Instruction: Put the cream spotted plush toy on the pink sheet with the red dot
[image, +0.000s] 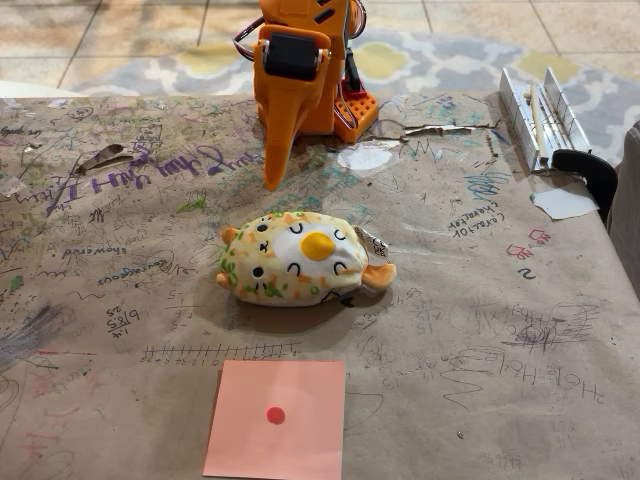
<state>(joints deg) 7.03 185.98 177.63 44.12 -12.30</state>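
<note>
Cream with orange and green spots, the oval cream spotted plush toy (303, 258) lies mid-table in the fixed view, yellow yolk patch on top, small black drawn faces, orange ears at its left and right ends, a white tag at its upper right. We see it resting on the brown scribbled paper table cover (480, 330), clear of everything else. Nearer the camera lies the flat square pink sheet with the red dot (276, 418), salmon paper, dot at its centre; the plush sits above it in the picture, apart from it, with a strip of bare cover between them. The orange plastic arm stands at the back of the table, its gripper (272, 176) pointing down with the tip just over the cover, behind the plush and not touching it. We read the fingers as closed together into one point, nothing in them. At the right edge we note a white metal rail piece (535, 115) and a black clamp (588, 170).
</note>
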